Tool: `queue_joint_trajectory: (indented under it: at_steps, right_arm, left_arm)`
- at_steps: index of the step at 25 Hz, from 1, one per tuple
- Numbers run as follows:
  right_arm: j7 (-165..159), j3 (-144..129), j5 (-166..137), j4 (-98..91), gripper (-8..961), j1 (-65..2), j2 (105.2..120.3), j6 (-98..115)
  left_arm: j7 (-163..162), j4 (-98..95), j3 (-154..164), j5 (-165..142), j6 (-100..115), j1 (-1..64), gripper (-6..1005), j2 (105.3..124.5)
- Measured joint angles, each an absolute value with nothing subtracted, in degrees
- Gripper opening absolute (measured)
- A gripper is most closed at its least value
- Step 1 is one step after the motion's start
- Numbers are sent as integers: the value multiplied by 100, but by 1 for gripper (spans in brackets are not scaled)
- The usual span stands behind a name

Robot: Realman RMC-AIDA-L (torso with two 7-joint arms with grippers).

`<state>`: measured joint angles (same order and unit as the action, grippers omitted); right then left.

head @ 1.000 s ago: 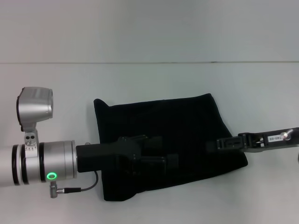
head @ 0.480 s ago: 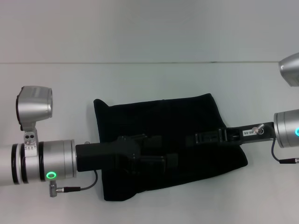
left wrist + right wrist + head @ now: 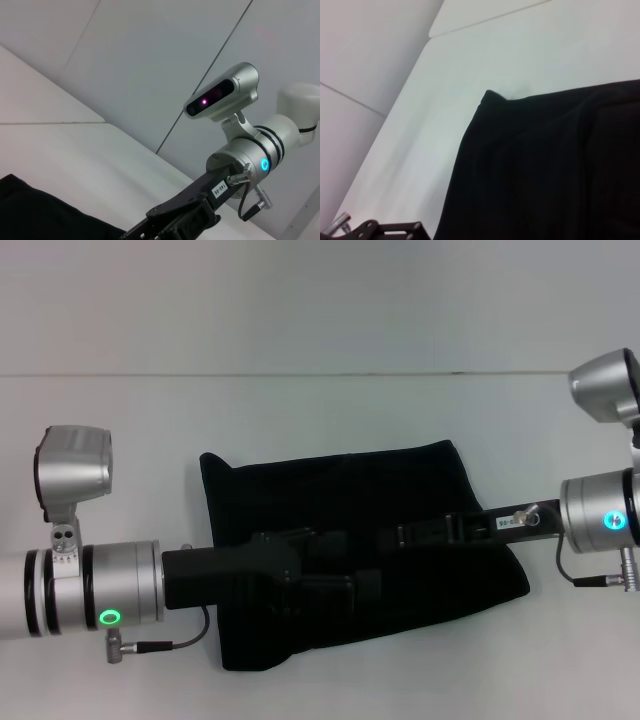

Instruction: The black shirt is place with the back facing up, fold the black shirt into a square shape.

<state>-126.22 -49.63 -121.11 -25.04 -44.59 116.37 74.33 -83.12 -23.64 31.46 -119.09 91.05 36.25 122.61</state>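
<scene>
The black shirt (image 3: 350, 495) lies flat on the white table (image 3: 320, 410) as a folded, roughly rectangular shape, one small corner sticking up at its far left. My left gripper (image 3: 362, 582) reaches in from the left and hovers low over the shirt's middle. My right gripper (image 3: 402, 536) comes in from the right, over the shirt's right half, close to the left one. The left wrist view shows the right gripper (image 3: 172, 225) with its wrist camera, and a shirt edge (image 3: 35, 215). In the right wrist view the shirt (image 3: 555, 170) fills the lower right.
The table's far edge (image 3: 320, 374) meets another white tabletop behind. Bare white tabletop surrounds the shirt on every side. The left arm's silver wrist and cable (image 3: 110, 600) sit at the table's near left; the right arm's wrist (image 3: 600, 520) is at the right.
The right arm has slid leftward, carrying its gripper from the shirt's right edge toward its middle. The left arm and the shirt have not moved.
</scene>
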Motion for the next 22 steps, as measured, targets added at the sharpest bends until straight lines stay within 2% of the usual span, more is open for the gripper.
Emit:
queue_joint_trajectory:
  at_steps: [7, 16, 22]
  right_arm:
    - [-12621, -5133, -12111, -2434, 716, -4555, 11714, 7407]
    - [-12633, -5150, -12111, -2434, 713, -4526, 11724, 7207]
    - [-12572, -5175, -12111, -2337, 475, -4554, 11733, 6968]
  left_arm:
    - [-8312, -2368, 3140, -11909, 9105, 3645, 950, 12254]
    - [-8313, -2366, 3145, -11909, 9105, 3648, 950, 12252]
    - [-8314, -2356, 3147, -11909, 9105, 3647, 949, 12252]
